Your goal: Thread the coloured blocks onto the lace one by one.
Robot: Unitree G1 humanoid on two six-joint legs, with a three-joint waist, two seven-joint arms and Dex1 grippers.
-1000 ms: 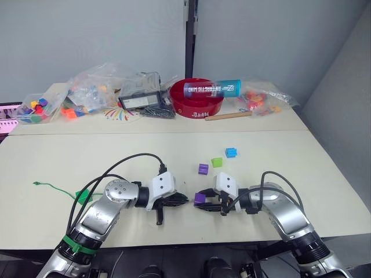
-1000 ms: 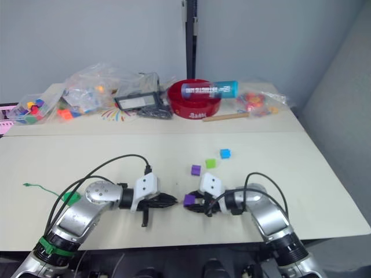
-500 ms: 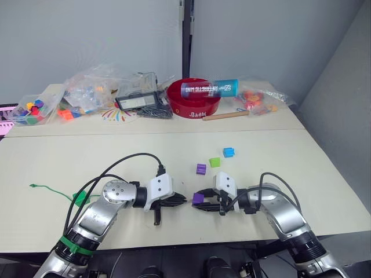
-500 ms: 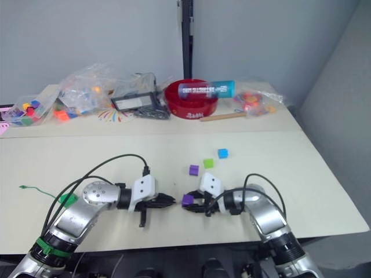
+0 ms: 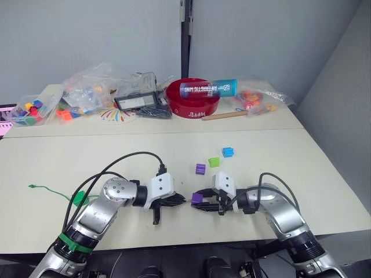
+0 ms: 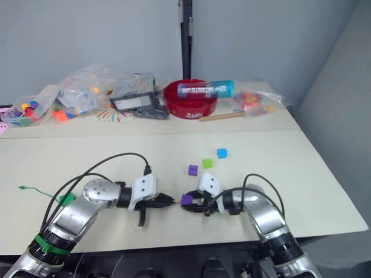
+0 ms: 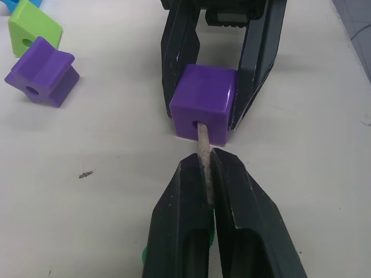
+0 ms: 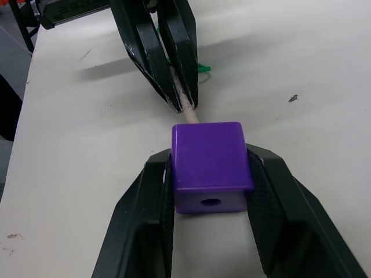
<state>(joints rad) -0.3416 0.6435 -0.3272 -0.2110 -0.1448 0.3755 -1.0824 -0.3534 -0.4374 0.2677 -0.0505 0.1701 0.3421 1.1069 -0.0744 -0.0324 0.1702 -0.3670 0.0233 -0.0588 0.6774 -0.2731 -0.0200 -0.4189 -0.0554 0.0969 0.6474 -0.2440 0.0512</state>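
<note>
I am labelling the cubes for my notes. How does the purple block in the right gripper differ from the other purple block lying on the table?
The held purple block is clamped between the right gripper fingers, with the lace tip entering its hole; the loose purple block lies free beside the lime green block, its hole empty. The loose one shows notched sides; the held one looks plain. Both are purple with a hole.

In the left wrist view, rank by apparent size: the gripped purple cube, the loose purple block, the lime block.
1. Gripped purple cube, largest.
2. Loose purple block, slightly smaller; it lies about as far away, so these two are close.
3. Lime block, smallest, but farther from the camera, so its true size is unsure.
</note>
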